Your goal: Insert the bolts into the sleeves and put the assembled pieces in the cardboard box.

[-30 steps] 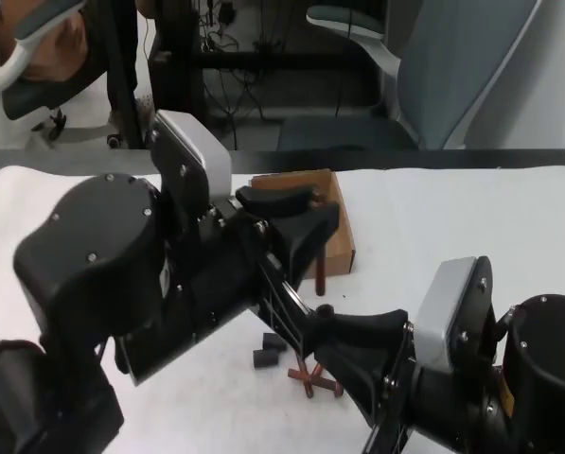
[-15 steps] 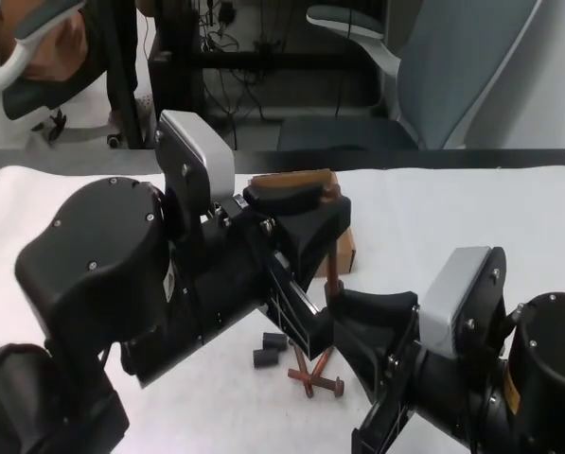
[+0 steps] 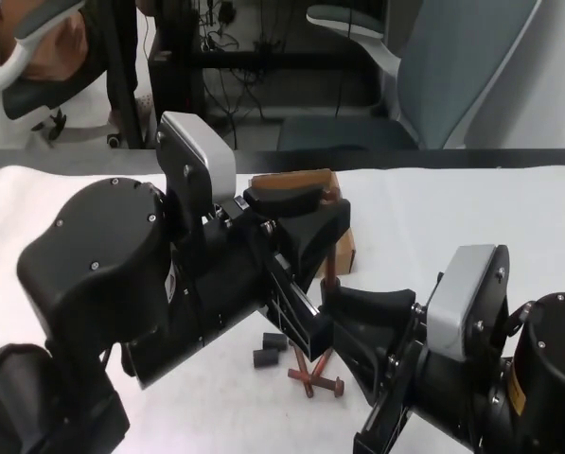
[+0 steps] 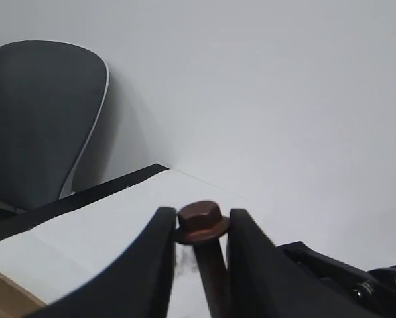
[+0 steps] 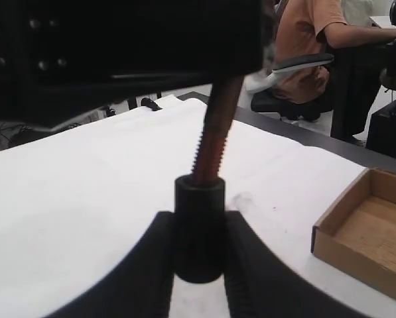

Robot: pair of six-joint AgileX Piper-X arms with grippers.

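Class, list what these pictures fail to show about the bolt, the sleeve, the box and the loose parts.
1. How deep the bolt sits: right wrist view, its tip is hidden inside the sleeve.
2. What the cardboard box holds: high view, mostly covered by the left arm; right wrist view, cut off by the picture's edge.
3. How many loose bolts there are: high view, partly behind the right tool.

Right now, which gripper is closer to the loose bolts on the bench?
Right. The right gripper, holding the sleeve, hangs lower, close over the loose bolts; the left gripper sits higher, clamping the held bolt.
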